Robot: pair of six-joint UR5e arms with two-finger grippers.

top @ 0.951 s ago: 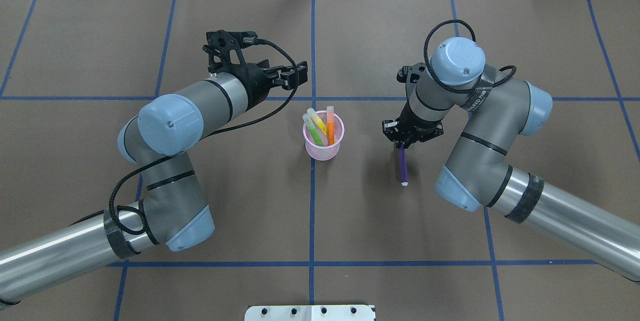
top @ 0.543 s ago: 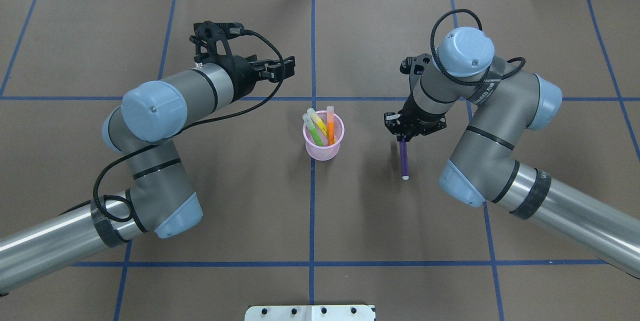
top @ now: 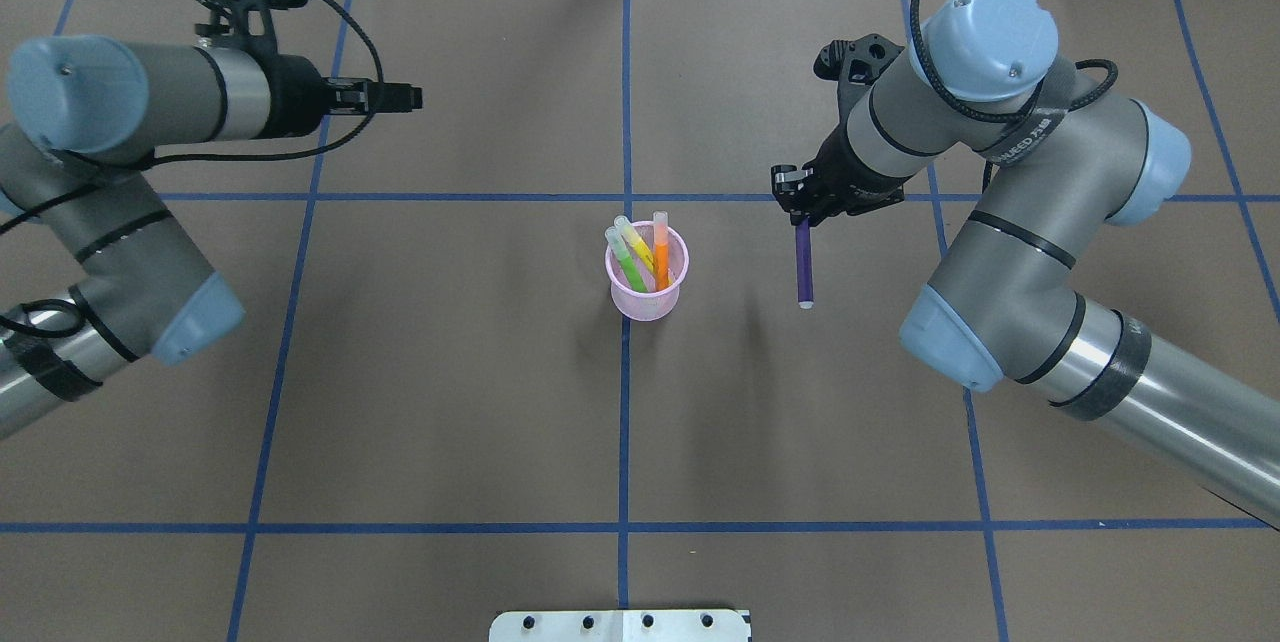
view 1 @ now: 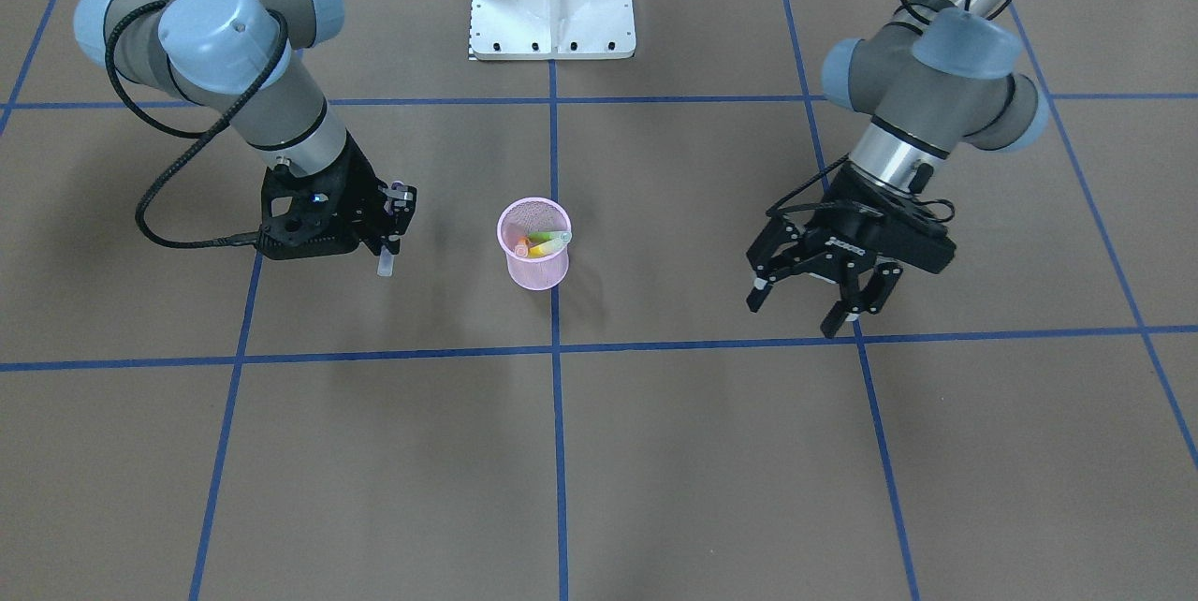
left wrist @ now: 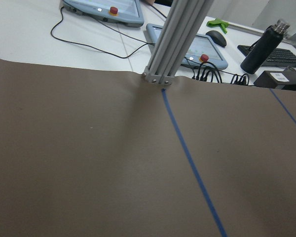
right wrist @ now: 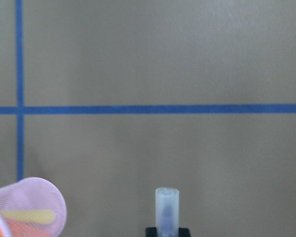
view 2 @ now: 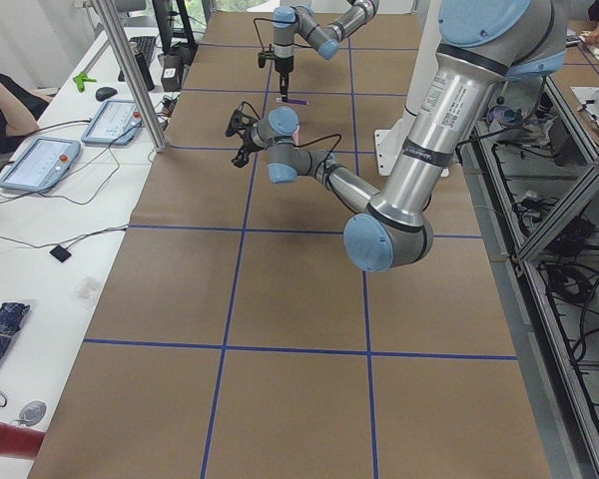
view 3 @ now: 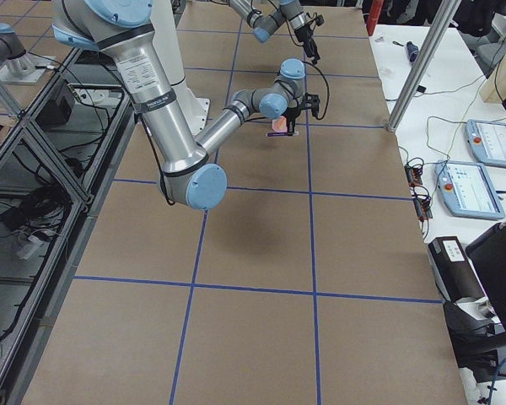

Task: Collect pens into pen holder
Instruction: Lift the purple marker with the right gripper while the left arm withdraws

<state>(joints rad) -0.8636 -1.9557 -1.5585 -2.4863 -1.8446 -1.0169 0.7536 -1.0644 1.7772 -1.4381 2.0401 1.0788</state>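
The right end effector (top: 802,219), clamped on the purple pen (top: 803,267), has lifted it clear of the counter (top: 450,392). The pen is now held level, to the right of the pen holder (top: 648,307). The green pen (top: 627,264), yellow pen (top: 637,244) and orange pen (top: 660,247) stay inside. The left end effector (view 1: 792,317), fingers apart, has pulled well away leftward.

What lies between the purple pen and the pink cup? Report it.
Nothing: in the overhead view only bare brown table cover separates the purple pen from the pink cup.
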